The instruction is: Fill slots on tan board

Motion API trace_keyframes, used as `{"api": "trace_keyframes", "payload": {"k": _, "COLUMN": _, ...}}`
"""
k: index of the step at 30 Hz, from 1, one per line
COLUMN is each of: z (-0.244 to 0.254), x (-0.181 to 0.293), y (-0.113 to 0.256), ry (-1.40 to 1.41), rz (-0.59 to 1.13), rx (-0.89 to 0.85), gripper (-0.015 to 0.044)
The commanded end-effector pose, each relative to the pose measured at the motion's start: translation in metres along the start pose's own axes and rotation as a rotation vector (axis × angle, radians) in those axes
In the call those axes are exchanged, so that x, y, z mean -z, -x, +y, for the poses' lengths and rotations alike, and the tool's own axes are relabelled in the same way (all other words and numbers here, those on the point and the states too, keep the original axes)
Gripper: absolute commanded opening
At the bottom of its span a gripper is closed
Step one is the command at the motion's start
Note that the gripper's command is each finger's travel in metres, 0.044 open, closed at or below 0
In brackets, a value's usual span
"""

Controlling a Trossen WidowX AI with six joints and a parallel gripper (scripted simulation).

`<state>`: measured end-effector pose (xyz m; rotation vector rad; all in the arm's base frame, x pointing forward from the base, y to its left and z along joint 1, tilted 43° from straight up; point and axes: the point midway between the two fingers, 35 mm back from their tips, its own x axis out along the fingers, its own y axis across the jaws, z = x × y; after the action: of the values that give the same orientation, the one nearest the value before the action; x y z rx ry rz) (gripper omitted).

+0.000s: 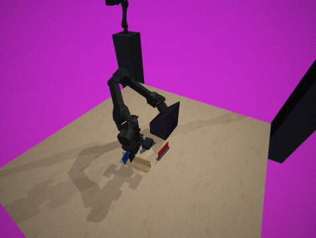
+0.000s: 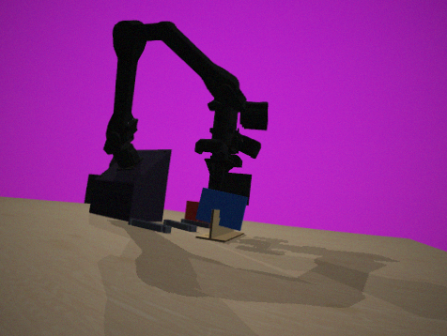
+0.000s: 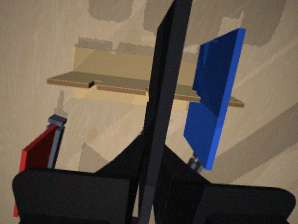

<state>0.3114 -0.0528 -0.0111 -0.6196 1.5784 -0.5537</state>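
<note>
Above tan board (image 1: pixel 141 163) (image 2: pixel 215 226) (image 3: pixel 120 89), top view: gripper (image 1: pixel 132 159) clamps black board. Exterior: blue board (image 2: pixel 223 208) (image 1: pixel 125 157) (image 3: pixel 216 100) crosses it, tilted. Wrist: black board (image 3: pixel 167 75) nears mid slot; if misaligned w/ notch, pushing may jam or tip tan bd. Red board (image 3: pixel 37 152) (image 1: pixel 163 149) (image 2: pixel 192 210) waits beside it.

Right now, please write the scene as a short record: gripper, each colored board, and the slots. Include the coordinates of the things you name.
gripper: the gripper (image 1: pixel 133 148) (image 2: pixel 219 176) (image 3: pixel 147 141) is shut on the black board (image 2: pixel 238 186) (image 3: pixel 169 75)
black board: upright, crosswise to the tan board (image 1: pixel 145 161) (image 2: pixel 215 226) (image 3: pixel 120 89); seating unclear
blue board (image 1: pixel 125 157) (image 2: pixel 223 206) (image 3: pixel 223 95): crosswise on the tan board
red board (image 1: pixel 162 149) (image 2: pixel 192 210) (image 3: pixel 39 149): in its holder
slots: one visibly open, towards the red board's side
</note>
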Motion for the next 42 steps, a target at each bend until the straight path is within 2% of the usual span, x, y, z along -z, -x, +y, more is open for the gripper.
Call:
{"api": "trace_keyframes", "payload": {"k": 1, "z": 0.000, "x": 0.001, "y": -0.001, "ry": 0.007, "rz": 0.001, "rx": 0.003, "gripper": 0.0000}}
{"api": "trace_keyframes", "payload": {"k": 42, "z": 0.000, "x": 0.001, "y": -0.023, "ry": 0.007, "rz": 0.001, "rx": 0.004, "gripper": 0.0000}}
